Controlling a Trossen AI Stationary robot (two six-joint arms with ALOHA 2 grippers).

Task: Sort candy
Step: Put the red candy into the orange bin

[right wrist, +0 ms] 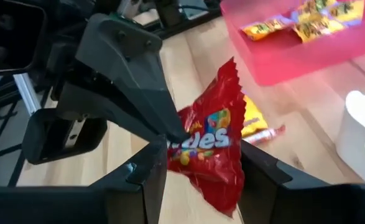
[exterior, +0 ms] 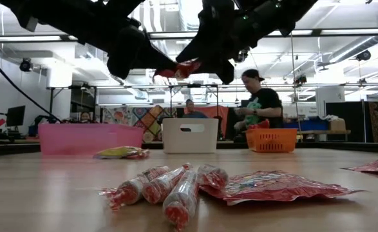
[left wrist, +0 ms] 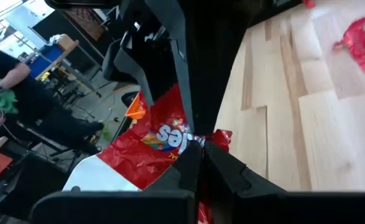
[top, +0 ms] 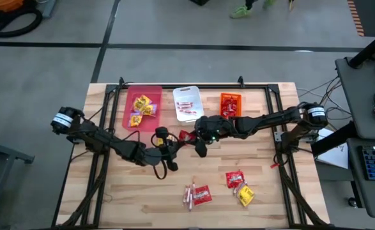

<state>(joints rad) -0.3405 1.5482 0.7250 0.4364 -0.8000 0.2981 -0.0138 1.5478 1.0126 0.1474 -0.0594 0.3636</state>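
A red candy packet hangs in the air between my two grippers, above the middle of the table. My left gripper is shut on it, reaching in from the table's left. My right gripper is open and comes from the right. Its fingers stand on either side of the packet, and I cannot tell whether they touch it. In the low view the packet shows well above the table. In the high view the packet lies between my left gripper and my right gripper. My left gripper pinches the red packet's side edge between its two fingers. The fingers come nearly level from the table's left. The packet is lifted clear of the table, standing on edge with one crimped end up.
At the far edge stand a pink bin with yellow packets, a white bin with sticks and an orange bin. Loose candy lies near the front: sticks and a red packet, and red and yellow packets. People stand beyond the table.
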